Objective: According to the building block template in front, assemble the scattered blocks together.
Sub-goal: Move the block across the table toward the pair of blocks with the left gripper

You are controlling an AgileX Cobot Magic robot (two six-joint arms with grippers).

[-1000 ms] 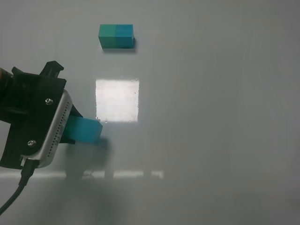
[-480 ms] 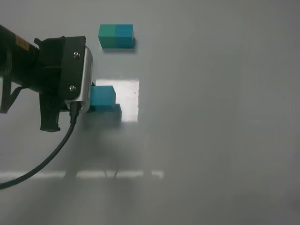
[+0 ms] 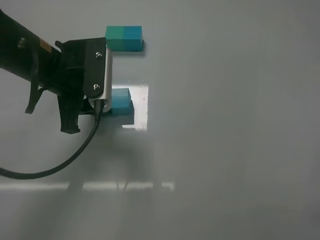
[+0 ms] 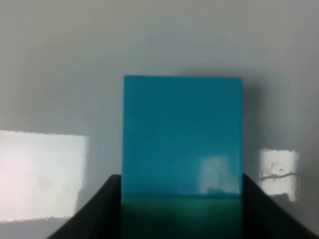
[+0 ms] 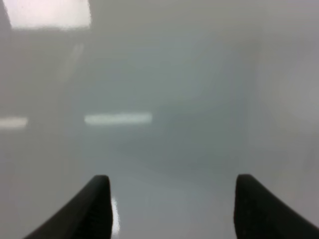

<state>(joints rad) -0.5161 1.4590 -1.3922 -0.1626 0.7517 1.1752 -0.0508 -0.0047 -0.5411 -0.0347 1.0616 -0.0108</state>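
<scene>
The building block template (image 3: 124, 38), a teal-green and cyan-blue bar, lies at the far side of the table. My left gripper (image 3: 106, 101) sits just in front of it, mostly hidden under its wrist camera. The cyan-blue cube (image 3: 121, 101) sticks out past the fingers. In the left wrist view the gripper (image 4: 182, 219) is shut on the teal-green cube (image 4: 182, 211), with the cyan-blue cube (image 4: 182, 134) flush against its far face. The pair casts an offset shadow on the table. My right gripper (image 5: 172, 204) is open and empty, and is out of the exterior view.
The grey table (image 3: 225, 125) has a bright light reflection (image 3: 141, 105) beside the held blocks. The left arm's black cable (image 3: 60, 165) hangs toward the front left.
My left gripper has carried the blocks from the front left toward the far side and to the right, close to the template. The template has not moved.
</scene>
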